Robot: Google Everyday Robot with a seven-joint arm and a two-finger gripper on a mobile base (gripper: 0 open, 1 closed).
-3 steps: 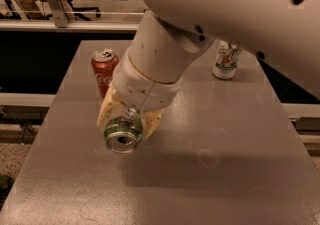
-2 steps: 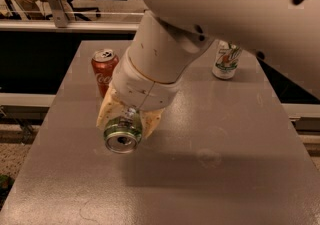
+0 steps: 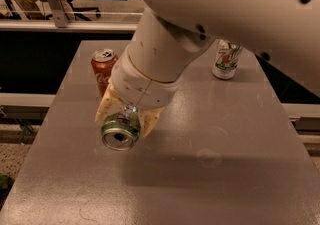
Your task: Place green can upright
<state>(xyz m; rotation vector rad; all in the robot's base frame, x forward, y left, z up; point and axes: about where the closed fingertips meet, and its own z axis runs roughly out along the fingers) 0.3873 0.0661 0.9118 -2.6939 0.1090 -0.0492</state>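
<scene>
The tool sits over the left-middle part of the surface, hanging off the big white arm that comes in from the upper right. Its two cream-coloured fingers are clamped on either side of the green can, so it's holding that one. The can isn't upright: it's tipped over, with the silver top and its opening pointing toward the camera. It's not touching the surface but hanging clear above it.

The red can stands upright just behind the tool, toward the far left edge, pretty much right beside the left finger. That's the tight side. The white can stands well apart, near the far right corner and partly tucked behind the arm.

Room-wise, the whole near half and the right-hand middle of the surface are open grey top, with a dark shadow lying across it below the can. The left edge runs fairly near the tool.
</scene>
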